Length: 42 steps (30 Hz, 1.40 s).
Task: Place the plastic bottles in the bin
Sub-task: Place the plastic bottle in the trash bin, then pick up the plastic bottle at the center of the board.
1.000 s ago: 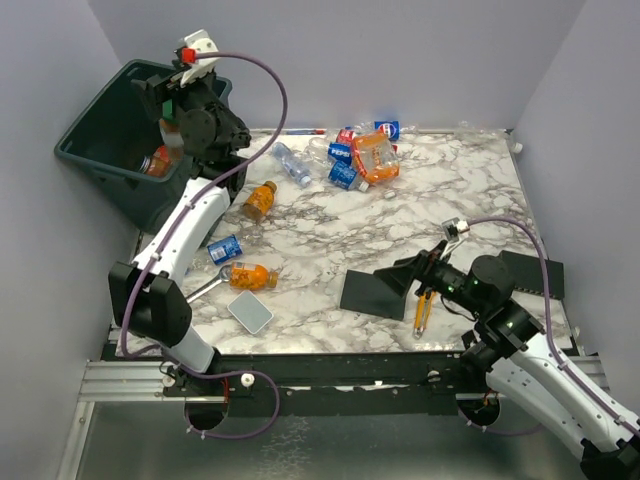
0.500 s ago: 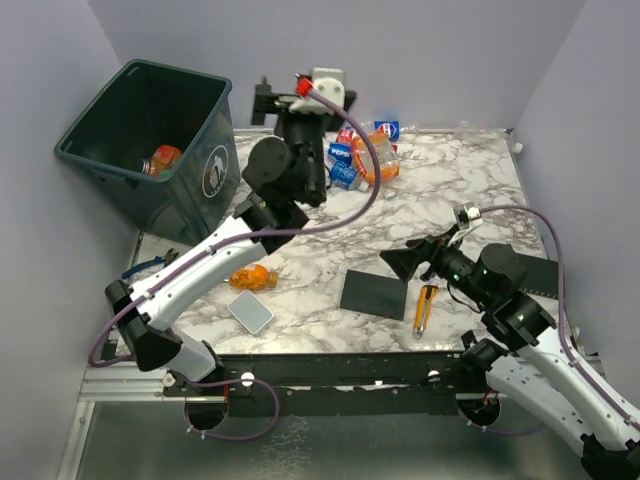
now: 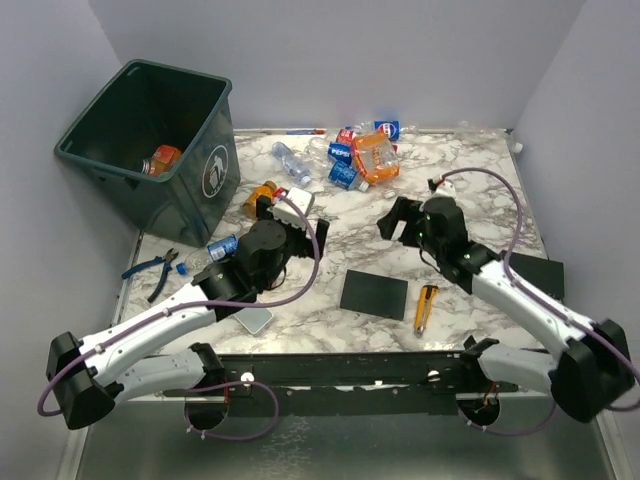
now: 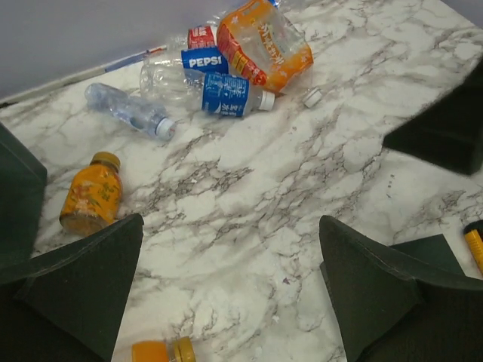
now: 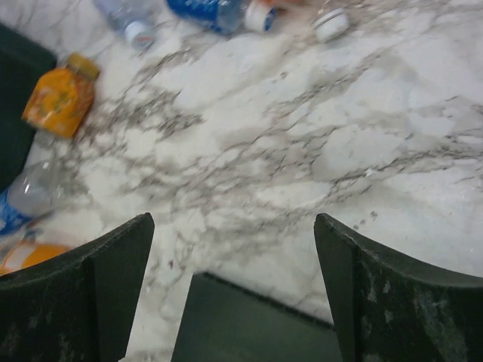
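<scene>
Surface: marble-patterned table (image 3: 470, 190) boxed in by pale lilac walls. The bin (image 3: 200, 195) stands at the far left corner, and I place everything from it.
Bin contents: one orange bottle (image 3: 163, 158) lies inside against the near wall. The rest of the floor is too dark for me to read from overhead.
Bottle heap: well to the right of the bin, by the back wall, plastic bottles (image 3: 345, 160) with blue labels crowd against an orange jug (image 3: 375, 158). Where they overlap I can't count them.
Clear bottle (image 3: 292, 162): lying flat between the bin and the heap.
Left gripper (image 4: 230, 221): just right of the bin's near corner, over bare marble, jaws spread wide with nothing between them.
Small orange bottle (image 4: 90, 197): beside that same corner. From overhead the left gripper covers part of it.
Blue-labelled bottle (image 3: 222, 247): just in front of the bin.
Right gripper (image 5: 232, 219): far right of the bin, past the table's middle, jaws wide apart and holding nothing. Its own view is blurred.
Cut off: a second orange bottle (image 4: 162, 351) shows only in part at the left wrist view's bottom edge, and the black pad (image 5: 249, 324) runs off the bottom of the right wrist view.
</scene>
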{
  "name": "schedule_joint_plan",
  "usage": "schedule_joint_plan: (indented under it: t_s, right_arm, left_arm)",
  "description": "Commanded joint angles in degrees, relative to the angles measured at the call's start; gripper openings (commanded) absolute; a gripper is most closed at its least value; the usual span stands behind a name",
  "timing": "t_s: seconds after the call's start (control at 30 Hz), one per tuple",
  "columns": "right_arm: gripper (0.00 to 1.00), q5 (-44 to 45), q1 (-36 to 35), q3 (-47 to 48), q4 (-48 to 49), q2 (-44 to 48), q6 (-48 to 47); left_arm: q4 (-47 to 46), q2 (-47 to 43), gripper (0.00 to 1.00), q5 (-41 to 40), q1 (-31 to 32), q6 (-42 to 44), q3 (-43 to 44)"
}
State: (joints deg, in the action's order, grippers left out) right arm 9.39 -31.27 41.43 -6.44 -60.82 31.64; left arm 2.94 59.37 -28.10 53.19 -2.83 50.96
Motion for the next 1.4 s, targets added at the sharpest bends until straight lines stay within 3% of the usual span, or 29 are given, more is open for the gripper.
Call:
schedule_joint_plan:
  t_s: [0.0, 0.17, 0.33, 0.47, 0.8, 1.0, 1.2, 1.37]
  right_arm:
    - [0.89, 3.9, 7.2, 4.3, 12.3, -12.0, 5.6]
    - [0.81, 7.3, 9.4, 8.7, 25.9, -27.6, -0.4]
    - [0.74, 7.1, 10.2, 19.9, 22.0, -43.7, -10.5]
    - [0.73, 8.5, 10.3, 26.9, 16.7, -50.9, -15.2]
    - [0.69, 7.8, 11.8, 33.4, 14.8, -59.0, -19.9]
    - [0.6, 5.7, 12.2, 38.4, 13.6, -62.7, -22.8]
    - [0.46, 3.6, 12.2, 40.5, 12.1, -64.3, -22.4]
    - [0.2, 2.6, 12.2, 39.0, 11.3, -61.8, -21.2]
  left_arm:
    - [0.4, -6.7, 0.99, 2.3, -0.5, -6.4, -6.2]
    - [-1.3, -10.1, 0.99, -0.9, -0.7, -7.5, -12.9]
    - [-1.4, -11.2, 0.99, -0.7, -0.8, -7.0, -13.7]
    - [-1.5, -11.3, 0.99, 0.8, -0.8, -8.1, -13.9]
    - [-1.5, -10.8, 0.99, 1.1, -0.8, -7.9, -14.1]
    - [-1.6, -10.0, 0.99, 0.8, -0.8, -7.6, -14.1]
    - [-1.6, -10.4, 0.99, -0.1, -0.8, -7.1, -14.3]
    - [-1.5, -10.6, 0.99, -0.4, -0.8, -7.2, -14.3]
